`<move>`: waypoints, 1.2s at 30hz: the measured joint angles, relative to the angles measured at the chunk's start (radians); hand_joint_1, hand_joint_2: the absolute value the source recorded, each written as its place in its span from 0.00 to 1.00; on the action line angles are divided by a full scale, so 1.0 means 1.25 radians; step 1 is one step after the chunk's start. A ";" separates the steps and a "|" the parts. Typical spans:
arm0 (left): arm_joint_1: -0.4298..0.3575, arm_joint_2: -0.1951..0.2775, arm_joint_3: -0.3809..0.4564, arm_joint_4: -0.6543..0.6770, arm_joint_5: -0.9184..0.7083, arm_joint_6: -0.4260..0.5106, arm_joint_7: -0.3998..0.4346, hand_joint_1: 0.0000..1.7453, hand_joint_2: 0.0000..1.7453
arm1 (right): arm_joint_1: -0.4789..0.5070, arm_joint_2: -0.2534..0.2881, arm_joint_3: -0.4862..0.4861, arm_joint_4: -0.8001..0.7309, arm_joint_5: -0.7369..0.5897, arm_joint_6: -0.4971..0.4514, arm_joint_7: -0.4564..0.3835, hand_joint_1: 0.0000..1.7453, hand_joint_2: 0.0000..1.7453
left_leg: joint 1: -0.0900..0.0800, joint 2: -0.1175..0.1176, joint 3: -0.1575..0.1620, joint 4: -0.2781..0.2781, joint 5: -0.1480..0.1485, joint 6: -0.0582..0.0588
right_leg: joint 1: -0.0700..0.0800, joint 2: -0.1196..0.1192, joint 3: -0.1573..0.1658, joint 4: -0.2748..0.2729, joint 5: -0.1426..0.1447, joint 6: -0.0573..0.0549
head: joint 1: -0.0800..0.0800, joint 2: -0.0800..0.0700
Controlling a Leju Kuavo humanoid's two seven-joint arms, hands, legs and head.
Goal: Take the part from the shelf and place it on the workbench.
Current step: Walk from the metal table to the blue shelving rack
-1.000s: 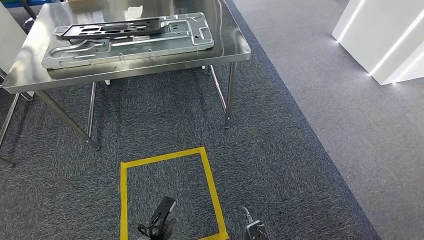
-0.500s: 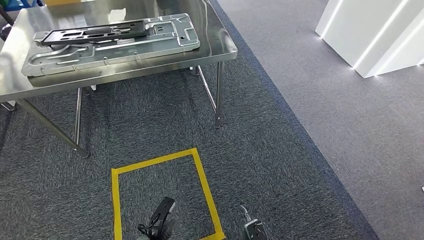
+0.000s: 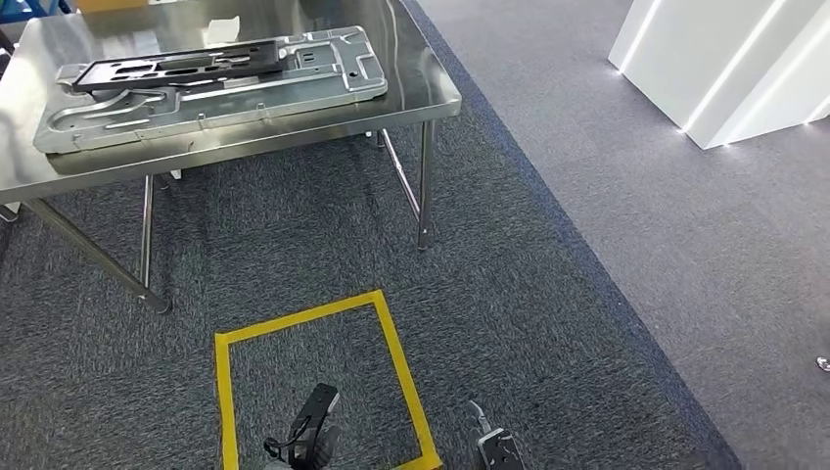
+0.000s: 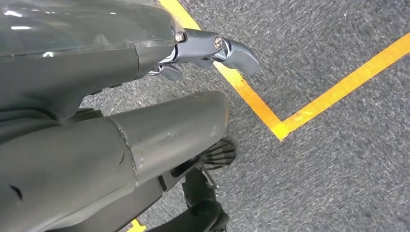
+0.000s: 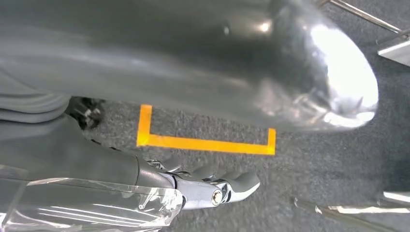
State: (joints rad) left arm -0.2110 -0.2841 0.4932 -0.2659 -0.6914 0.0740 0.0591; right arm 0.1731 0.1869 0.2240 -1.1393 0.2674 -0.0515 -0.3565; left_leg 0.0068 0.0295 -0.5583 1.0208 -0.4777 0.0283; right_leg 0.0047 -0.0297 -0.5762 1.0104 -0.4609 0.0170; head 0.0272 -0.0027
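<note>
The grey carpet floor [image 3: 548, 294] spreads widest, a yellow tape square [image 3: 313, 382] on it, probably a standing mark. The steel bench [image 3: 431, 93] carries a large silver plate [image 3: 210, 93] with a darker part [image 3: 176, 67] lying flat on top (likely set there already; the shelf is out of frame). The left robot hand [image 4: 212, 50] and right robot hand [image 5: 217, 188] hang low, fingers loosely apart, holding nothing. The bench's far edge is cut off.
</note>
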 joint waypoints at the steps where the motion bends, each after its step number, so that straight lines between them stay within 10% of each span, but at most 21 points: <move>1: 0.000 0.000 0.000 0.000 0.000 0.000 0.000 0.00 0.00 | 0.000 0.000 0.000 0.000 0.000 0.000 0.000 0.00 0.00 | 0.000 0.003 0.001 -0.002 0.000 -0.005 | 0.002 0.005 -0.001 -0.002 0.002 -0.003 | 0.000 0.000; 4: -0.001 0.001 0.000 0.000 0.000 -0.001 0.000 0.00 0.00 | -0.001 0.000 0.003 0.001 0.000 0.000 0.000 0.00 0.00 | 0.000 0.001 -0.003 0.018 -0.021 -0.018 | -0.007 0.016 0.008 -0.020 0.011 -0.016 | -0.001 0.000; 9: 0.002 0.004 0.000 0.000 0.000 0.000 0.002 0.00 0.00 | -0.003 0.000 0.008 0.005 0.000 0.000 0.000 0.00 0.00 | 0.004 -0.016 -0.098 0.217 -0.104 -0.029 | -0.007 0.033 0.011 -0.022 0.012 -0.023 | -0.011 0.000; 13: 0.001 0.006 0.000 0.000 0.000 0.000 0.002 0.00 0.00 | -0.004 0.000 0.009 0.007 0.000 0.000 0.001 0.00 0.00 | 0.004 -0.024 -0.023 0.048 -0.009 -0.026 | -0.008 0.050 0.011 -0.004 0.001 -0.013 | -0.012 0.000; 19: -0.002 0.005 0.000 0.000 0.001 -0.002 0.003 0.00 0.00 | -0.006 -0.002 0.009 0.008 0.000 0.000 0.001 0.00 0.00 | 0.003 -0.023 -0.006 0.003 0.007 0.003 | -0.007 0.047 -0.001 0.018 -0.015 0.010 | -0.009 0.000; 24: -0.002 0.005 0.001 0.000 0.002 -0.002 0.007 0.00 0.00 | -0.009 -0.002 0.009 0.010 -0.002 0.001 0.003 0.00 0.00 | 0.003 -0.009 -0.008 0.000 0.008 0.012 | -0.012 0.029 -0.110 0.236 -0.112 0.024 | -0.003 0.000; 29: -0.003 0.005 0.001 0.000 0.002 -0.002 0.007 0.00 0.00 | -0.011 -0.002 0.009 0.012 -0.003 0.001 0.004 0.00 0.00 | -0.001 0.000 -0.001 0.001 0.003 0.007 | -0.004 0.009 -0.014 0.034 -0.004 0.005 | -0.003 0.000; 33: -0.004 0.005 0.001 0.000 0.002 -0.002 0.007 0.00 0.00 | -0.012 -0.002 0.009 0.013 -0.003 0.001 0.004 0.00 0.00 | -0.002 0.010 0.003 -0.003 0.000 -0.011 | 0.000 0.011 0.002 -0.007 0.004 -0.010 | -0.004 0.000; 36: -0.004 0.005 0.001 0.000 0.002 -0.002 0.007 0.00 0.00 | -0.013 -0.001 0.010 0.013 -0.003 0.001 0.004 0.00 0.00 | -0.001 -0.005 -0.025 0.068 -0.048 -0.021 | -0.008 0.021 0.011 -0.024 0.014 -0.021 | -0.008 0.000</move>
State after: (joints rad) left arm -0.2164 -0.2776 0.4944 -0.2659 -0.6889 0.0712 0.0684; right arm 0.1569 0.1857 0.2367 -1.1233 0.2636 -0.0502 -0.3518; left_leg 0.0052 0.0238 -0.5890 1.1061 -0.5383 0.0024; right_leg -0.0052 -0.0033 -0.5626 0.9808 -0.4438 -0.0092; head 0.0166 -0.0027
